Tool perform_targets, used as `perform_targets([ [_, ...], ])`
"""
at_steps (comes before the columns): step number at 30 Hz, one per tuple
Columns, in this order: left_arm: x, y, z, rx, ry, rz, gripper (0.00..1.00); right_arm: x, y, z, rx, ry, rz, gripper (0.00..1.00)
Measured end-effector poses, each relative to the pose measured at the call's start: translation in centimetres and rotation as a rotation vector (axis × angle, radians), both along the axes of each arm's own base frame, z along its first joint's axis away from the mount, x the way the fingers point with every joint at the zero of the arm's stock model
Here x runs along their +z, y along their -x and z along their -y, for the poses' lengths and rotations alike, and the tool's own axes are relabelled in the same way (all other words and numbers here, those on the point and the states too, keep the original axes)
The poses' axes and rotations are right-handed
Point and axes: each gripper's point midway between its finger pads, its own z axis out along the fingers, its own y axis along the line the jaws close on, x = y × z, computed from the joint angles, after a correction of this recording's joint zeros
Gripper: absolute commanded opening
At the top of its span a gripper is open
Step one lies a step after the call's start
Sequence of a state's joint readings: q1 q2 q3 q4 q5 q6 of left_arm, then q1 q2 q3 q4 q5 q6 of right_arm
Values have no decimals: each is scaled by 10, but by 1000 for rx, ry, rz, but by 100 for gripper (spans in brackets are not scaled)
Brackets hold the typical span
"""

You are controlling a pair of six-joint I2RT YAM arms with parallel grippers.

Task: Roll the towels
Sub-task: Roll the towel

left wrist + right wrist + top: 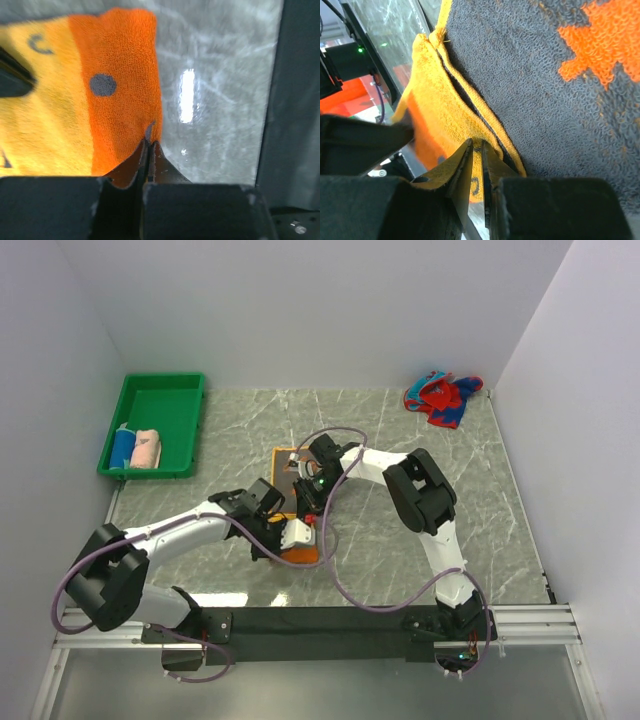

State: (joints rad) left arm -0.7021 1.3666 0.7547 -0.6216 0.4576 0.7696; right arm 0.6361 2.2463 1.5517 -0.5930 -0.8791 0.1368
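The soft orange terry towel (300, 554) lies mid-table on the grey marbled table (480, 500), well apart from every edge. The left gripper (149, 146) is pinched tight on its orange border. The right gripper (476, 152) is clamped, barely parted, on the yellow hem. The towel is light and floppy and will likely sag, so hems near corners offer the best hold.

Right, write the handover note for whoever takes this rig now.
The left gripper is shut on an edge of the orange terry towel, mid-table; the right gripper is shut on its yellow hem.
The blue towel and pale pink towel lie in the green plastic tray at far left, apparently rolled. The red-and-blue patterned towel lies crumpled at the far right corner.
Done: those two, it seems. Left: the orange one in hand, then the red-and-blue one.
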Motion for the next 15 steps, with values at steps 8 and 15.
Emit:
perform_targets([
  [8, 26, -14, 7, 64, 84, -99, 1, 2, 6, 1, 41, 15, 72, 20],
  [15, 31, -42, 1, 195, 132, -196, 1, 2, 8, 2, 67, 21, 106, 24],
])
